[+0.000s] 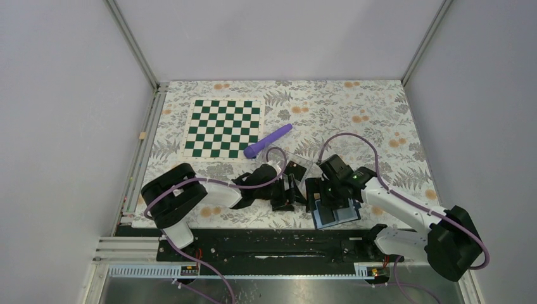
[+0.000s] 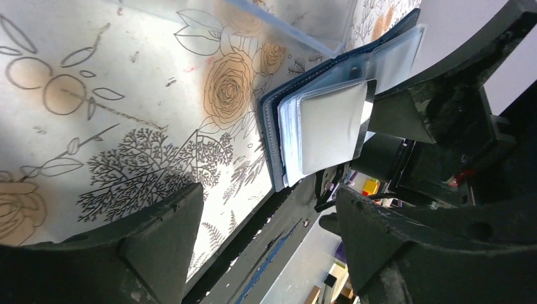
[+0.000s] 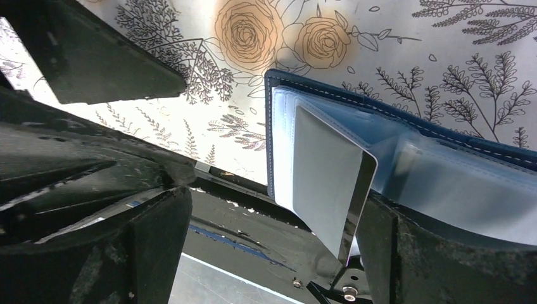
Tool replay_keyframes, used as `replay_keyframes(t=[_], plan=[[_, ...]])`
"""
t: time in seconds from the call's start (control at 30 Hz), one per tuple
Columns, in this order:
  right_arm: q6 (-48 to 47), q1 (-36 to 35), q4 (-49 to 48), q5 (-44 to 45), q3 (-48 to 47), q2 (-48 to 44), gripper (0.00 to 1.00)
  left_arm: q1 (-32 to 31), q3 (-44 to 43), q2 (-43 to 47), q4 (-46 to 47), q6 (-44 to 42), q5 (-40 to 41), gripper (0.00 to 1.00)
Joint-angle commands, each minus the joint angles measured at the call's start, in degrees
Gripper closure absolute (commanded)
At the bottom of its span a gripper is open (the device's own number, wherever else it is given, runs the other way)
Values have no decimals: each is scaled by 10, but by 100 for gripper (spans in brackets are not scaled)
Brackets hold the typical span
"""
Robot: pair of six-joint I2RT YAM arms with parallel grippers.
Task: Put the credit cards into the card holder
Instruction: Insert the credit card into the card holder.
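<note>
Right pincer [image 3: 278, 253] gapes wide over the card holder [image 3: 437, 177], gripping nothing; left pincer [image 2: 272, 234] is open and empty too. The holder lies open at the desk's [image 1: 380, 114] near edge, long axis along that edge, partly under the right pincer. A silver card [image 3: 323, 171] juts from a pocket, depth unclear.

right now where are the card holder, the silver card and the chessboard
card holder [image 3: 392, 130]: right wrist view, inside of blue cover
silver card [image 3: 323, 177]: right wrist view, flat face
chessboard [image 1: 223, 128]: top view, middle squares
</note>
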State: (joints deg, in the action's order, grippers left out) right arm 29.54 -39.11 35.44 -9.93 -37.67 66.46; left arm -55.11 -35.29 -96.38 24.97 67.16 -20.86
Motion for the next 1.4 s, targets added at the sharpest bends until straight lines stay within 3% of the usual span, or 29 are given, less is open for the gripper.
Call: replay_keyframes(t=[0.0,0.13,0.23,0.37,0.5,0.63,0.7,0.8,1.03,1.37], plan=[[-13,-4,23,24,-20,-17,2,-12,-10,-30,-34,-20,-2,23],[-42,-4,59,74,-28,-3,8,-13,-11,-35,-34,-19,-1,24],[-50,-4,60,81,-27,7,21,-13,-12,-43,-35,-17,-4,25],[-48,-4,37,63,-24,25,31,-14,-15,-48,-45,-15,-5,27],[-43,-4,32,62,-24,53,32,-15,-14,-50,-50,-14,-4,29],[-33,-4,48,103,-40,87,20,-15,-29,-64,-50,-13,-11,30],[-32,-4,47,110,-45,102,19,-15,-36,-72,-50,-14,-13,31],[-26,-4,22,69,-39,120,23,-16,-44,-80,-49,-14,-14,31],[10,-4,-75,-56,-2,138,45,-16,-50,-94,-31,-10,-23,33],[54,-4,-135,-121,5,145,49,-14,-26,-25,-10,-13,-16,43]])
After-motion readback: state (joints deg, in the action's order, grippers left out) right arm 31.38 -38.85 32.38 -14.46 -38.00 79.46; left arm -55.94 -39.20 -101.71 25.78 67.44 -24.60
